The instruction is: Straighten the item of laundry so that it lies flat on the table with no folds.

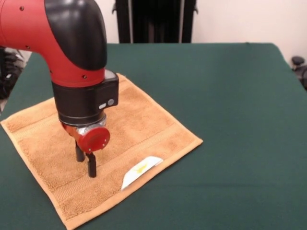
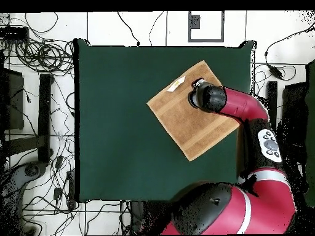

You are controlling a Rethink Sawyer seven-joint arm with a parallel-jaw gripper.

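The orange-tan towel [image 1: 129, 129] lies spread flat on the dark green table [image 1: 230, 96], at the left of the front view. Its border bands show, and its small white label [image 1: 140, 170] sticks out at the near edge. My gripper [image 1: 85, 167] points straight down over the towel's near-left part, to the left of the label, with its tips at the cloth. The jaws stand wide open with nothing between them. In the overhead view the towel [image 2: 184, 120] lies as a diamond near the table's right side [image 2: 117, 123], and my arm [image 2: 237, 104] hides the gripper.
The towel's left corner [image 1: 5, 123] lies close to the table's left edge. Dark stands [image 1: 153, 21] rise behind the far edge. Cables [image 2: 37, 55] and equipment lie on the floor around the table.
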